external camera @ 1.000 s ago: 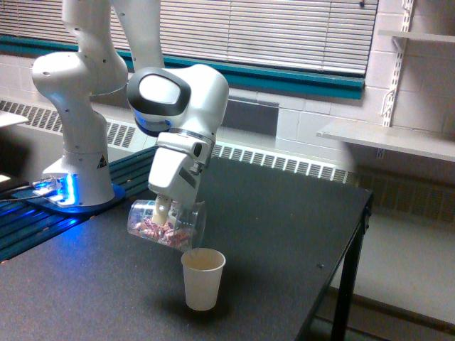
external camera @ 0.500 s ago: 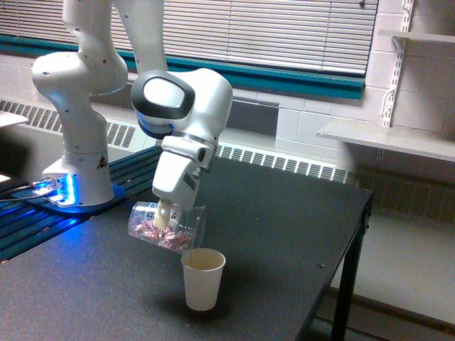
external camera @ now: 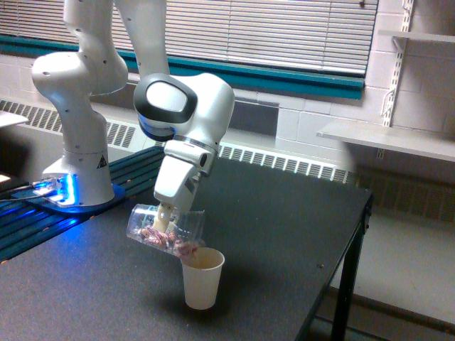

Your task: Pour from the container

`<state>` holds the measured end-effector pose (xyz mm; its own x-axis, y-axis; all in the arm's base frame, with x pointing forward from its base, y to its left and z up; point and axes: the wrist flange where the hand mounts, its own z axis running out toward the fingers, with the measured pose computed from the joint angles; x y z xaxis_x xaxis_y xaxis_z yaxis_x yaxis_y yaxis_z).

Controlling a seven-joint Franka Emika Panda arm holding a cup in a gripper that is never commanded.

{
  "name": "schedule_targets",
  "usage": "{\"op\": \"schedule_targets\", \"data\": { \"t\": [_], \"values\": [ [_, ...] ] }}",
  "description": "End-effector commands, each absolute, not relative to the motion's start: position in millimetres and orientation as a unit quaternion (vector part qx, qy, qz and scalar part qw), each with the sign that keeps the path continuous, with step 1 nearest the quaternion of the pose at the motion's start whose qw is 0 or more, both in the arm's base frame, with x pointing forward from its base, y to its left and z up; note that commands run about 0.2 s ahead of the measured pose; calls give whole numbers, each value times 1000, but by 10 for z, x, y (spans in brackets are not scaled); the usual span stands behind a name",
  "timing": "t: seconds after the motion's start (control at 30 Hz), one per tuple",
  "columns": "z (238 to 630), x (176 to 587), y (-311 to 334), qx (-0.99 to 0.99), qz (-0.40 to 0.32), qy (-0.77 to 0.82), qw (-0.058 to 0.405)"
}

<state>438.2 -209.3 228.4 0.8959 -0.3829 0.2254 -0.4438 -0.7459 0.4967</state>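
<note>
The container (external camera: 168, 229) is a clear plastic cup tipped on its side, rim pointing down toward the exterior view's right. Small pink and white pieces (external camera: 162, 236) lie along its lower wall, some close to the rim. My gripper (external camera: 165, 215) is shut on the container from the side. Just below the rim, a white paper cup (external camera: 202, 278) stands upright on the black table (external camera: 284, 234). The container's rim hangs over the paper cup's left edge.
The arm's white base (external camera: 78, 142) stands at the table's back left beside a blue-lit plate (external camera: 53, 192). The table's right edge (external camera: 359, 234) drops off to the floor. A wall shelf (external camera: 387, 138) and a radiator run behind.
The gripper has tilted the container further, its rim dropping lower and nearer the paper cup. The pieces inside have slid toward the rim. The paper cup has not moved.
</note>
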Motion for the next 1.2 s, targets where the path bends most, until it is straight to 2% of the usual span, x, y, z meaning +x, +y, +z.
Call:
{"op": "schedule_targets", "data": {
  "t": [0.03, 1.2],
  "values": [
    [2367, 4399, -2162, 932, 56, -219, 284],
    [2560, 4376, -2130, 933, 70, -216, 281]
  ]
}}
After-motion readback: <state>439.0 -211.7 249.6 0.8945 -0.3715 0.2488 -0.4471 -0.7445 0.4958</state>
